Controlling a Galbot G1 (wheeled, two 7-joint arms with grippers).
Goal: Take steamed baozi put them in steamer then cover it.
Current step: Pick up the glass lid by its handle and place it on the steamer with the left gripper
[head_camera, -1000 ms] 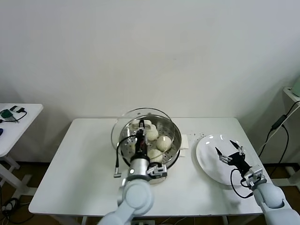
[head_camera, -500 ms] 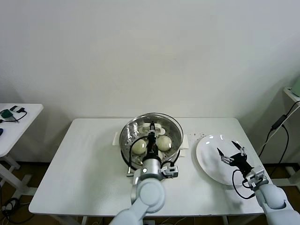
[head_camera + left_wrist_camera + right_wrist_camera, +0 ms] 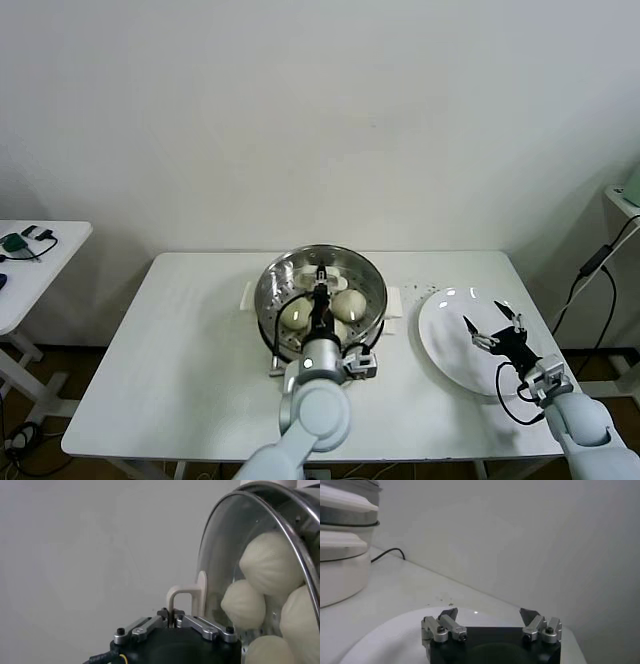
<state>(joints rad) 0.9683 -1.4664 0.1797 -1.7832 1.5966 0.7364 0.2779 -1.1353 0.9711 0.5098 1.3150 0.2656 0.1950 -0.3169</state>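
The steel steamer (image 3: 271, 287) stands on its white pot base at the table's middle, with several cream-white baozi (image 3: 349, 303) inside. The clear glass cover (image 3: 352, 266) lies on top of the steamer. My left gripper (image 3: 320, 271) is above it, shut on the cover's white handle (image 3: 186, 600). Through the glass in the left wrist view I see the baozi (image 3: 243, 603). My right gripper (image 3: 493, 323) is open and empty over the white plate (image 3: 445, 340) at the right.
The steamer's white base (image 3: 340, 575) and its black cord (image 3: 387, 553) show in the right wrist view. A small side table (image 3: 30, 262) with green items stands at the far left. The white wall is close behind the table.
The cover came from tilted at the steamer's back left to flat over the basket, then settled slightly lower. My left gripper moved right with it. The right arm barely moved.
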